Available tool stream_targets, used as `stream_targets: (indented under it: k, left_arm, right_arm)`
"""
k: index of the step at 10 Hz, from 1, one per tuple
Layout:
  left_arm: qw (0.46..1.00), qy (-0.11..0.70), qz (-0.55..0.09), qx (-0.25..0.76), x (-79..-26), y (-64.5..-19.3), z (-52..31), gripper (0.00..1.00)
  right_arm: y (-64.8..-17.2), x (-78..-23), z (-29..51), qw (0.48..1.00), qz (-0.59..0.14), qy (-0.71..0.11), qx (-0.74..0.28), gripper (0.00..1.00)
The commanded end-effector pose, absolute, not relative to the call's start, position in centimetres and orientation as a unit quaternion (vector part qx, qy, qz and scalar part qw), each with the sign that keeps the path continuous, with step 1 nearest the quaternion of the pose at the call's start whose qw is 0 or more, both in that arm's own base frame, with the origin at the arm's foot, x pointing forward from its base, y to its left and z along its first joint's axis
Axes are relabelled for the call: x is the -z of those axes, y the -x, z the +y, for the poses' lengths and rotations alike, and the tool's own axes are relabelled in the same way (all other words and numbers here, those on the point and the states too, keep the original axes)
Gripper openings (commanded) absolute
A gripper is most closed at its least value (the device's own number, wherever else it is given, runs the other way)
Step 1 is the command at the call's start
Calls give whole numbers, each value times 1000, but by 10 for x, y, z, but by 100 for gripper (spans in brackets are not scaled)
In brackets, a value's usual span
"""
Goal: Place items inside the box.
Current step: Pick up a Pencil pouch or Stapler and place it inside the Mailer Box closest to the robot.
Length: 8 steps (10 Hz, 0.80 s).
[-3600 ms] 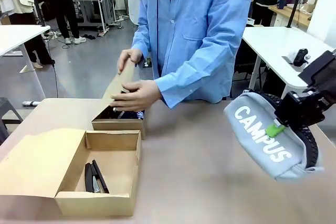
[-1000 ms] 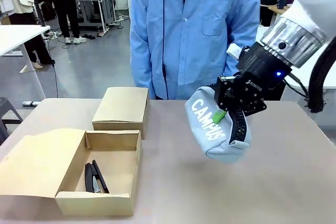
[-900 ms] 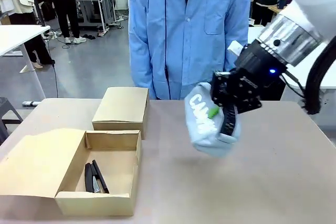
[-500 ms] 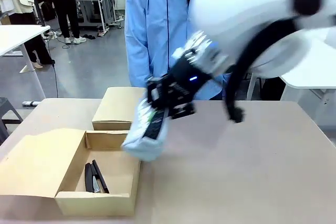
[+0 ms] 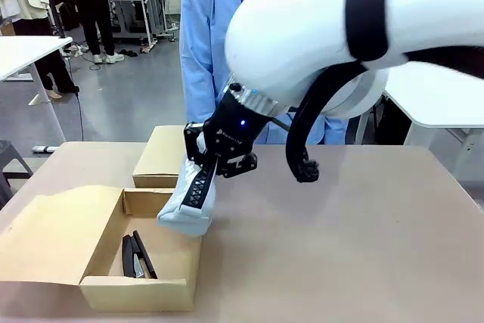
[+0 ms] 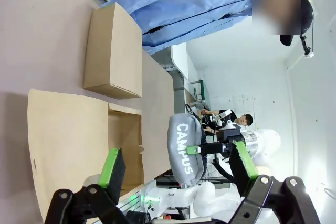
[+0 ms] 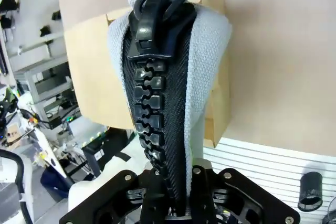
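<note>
Starting at the open cardboard box [image 5: 102, 293], black staplers [image 5: 134, 255] on its floor, you have the grey CAMPUS pencil case [image 5: 189, 202] over its right wall, clamped in the right gripper [image 5: 215, 167]. Shift it inward over the box's bare floor before releasing.

White right arm [image 5: 318, 28], black band [image 5: 364, 5] and cable [image 5: 297, 130], black pincer [image 5: 206, 175].
</note>
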<state>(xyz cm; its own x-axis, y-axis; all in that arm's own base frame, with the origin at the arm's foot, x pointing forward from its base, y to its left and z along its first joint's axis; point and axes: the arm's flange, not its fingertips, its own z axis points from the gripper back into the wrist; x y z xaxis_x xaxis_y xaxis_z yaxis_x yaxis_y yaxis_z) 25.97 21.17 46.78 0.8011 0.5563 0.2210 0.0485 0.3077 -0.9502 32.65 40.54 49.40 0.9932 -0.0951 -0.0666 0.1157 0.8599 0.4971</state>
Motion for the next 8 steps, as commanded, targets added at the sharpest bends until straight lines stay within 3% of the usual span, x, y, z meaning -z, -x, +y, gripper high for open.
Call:
stream_targets:
  k: [1, 8]
  left_arm:
    - [757, 570, -277, -160, -468, -259, 211, 100]
    - [757, 570, -277, -160, -468, -259, 211, 100]
  right_arm:
    - [-322, -474, 432, 969, 31, -240, 38, 7]
    - [-351, -408, 506, 984, 43, -169, 29, 7]
